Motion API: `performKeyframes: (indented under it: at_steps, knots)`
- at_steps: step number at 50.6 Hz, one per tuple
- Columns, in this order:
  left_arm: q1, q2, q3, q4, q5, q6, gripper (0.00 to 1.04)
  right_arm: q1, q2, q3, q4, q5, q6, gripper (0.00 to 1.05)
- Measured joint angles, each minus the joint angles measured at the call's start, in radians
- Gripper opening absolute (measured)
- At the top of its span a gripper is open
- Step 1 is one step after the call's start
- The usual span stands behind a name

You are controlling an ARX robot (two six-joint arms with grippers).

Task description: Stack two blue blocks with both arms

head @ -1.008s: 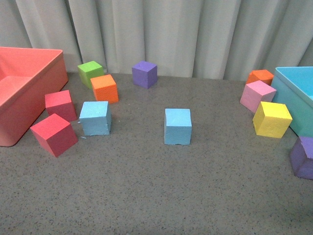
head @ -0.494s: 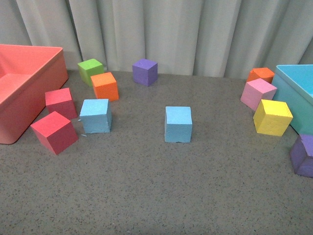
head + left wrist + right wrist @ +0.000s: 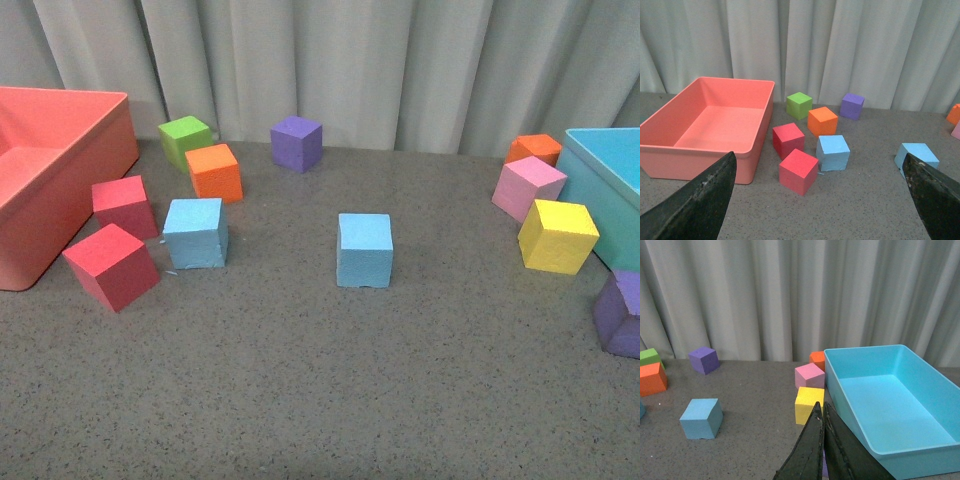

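Two light blue blocks sit apart on the grey table. One blue block is at the left beside two red cubes; it also shows in the left wrist view. The other blue block is near the middle; it shows in the left wrist view and the right wrist view. Neither arm shows in the front view. My left gripper is open and empty, back from the blocks. My right gripper is shut and empty, well above and back from the yellow cube.
A salmon bin stands at the left and a turquoise bin at the right. Red cubes, an orange cube, a green cube and a purple cube lie around. Yellow, pink and purple cubes sit by the turquoise bin.
The whole front view has shifted slightly: everything on the table sits a little higher in the picture than before. No block has moved relative to the others.
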Motion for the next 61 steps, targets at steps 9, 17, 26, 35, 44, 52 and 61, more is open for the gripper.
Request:
performKeyframes:
  at_steps: [9, 17, 26, 35, 44, 52, 61]
  knots:
    - [0.0, 0.0, 0.0, 0.0, 0.0, 0.0, 0.98, 0.0, -0.093, 0.0, -0.09, 0.0, 0.0, 0.01]
    - [0.0, 0.0, 0.0, 0.0, 0.0, 0.0, 0.98, 0.0, -0.143, 0.0, -0.14, 0.0, 0.0, 0.01]
    - [0.0, 0.0, 0.0, 0.0, 0.0, 0.0, 0.98, 0.0, -0.198, 0.0, -0.195, 0.0, 0.0, 0.01]
    - [0.0, 0.0, 0.0, 0.0, 0.0, 0.0, 0.98, 0.0, -0.367, 0.001, -0.369, -0.003, 0.0, 0.01]
    - [0.0, 0.0, 0.0, 0.0, 0.0, 0.0, 0.98, 0.0, -0.37, 0.0, -0.374, -0.003, 0.0, 0.34]
    - [-0.005, 0.007, 0.003, -0.01, -0.018, -0.003, 0.98, 0.0, -0.37, 0.0, -0.374, -0.003, 0.0, 0.69]
    - [-0.114, 0.43, 0.121, -0.082, -0.216, -0.092, 0.98, 0.0, -0.37, 0.0, -0.374, -0.003, 0.0, 0.97]
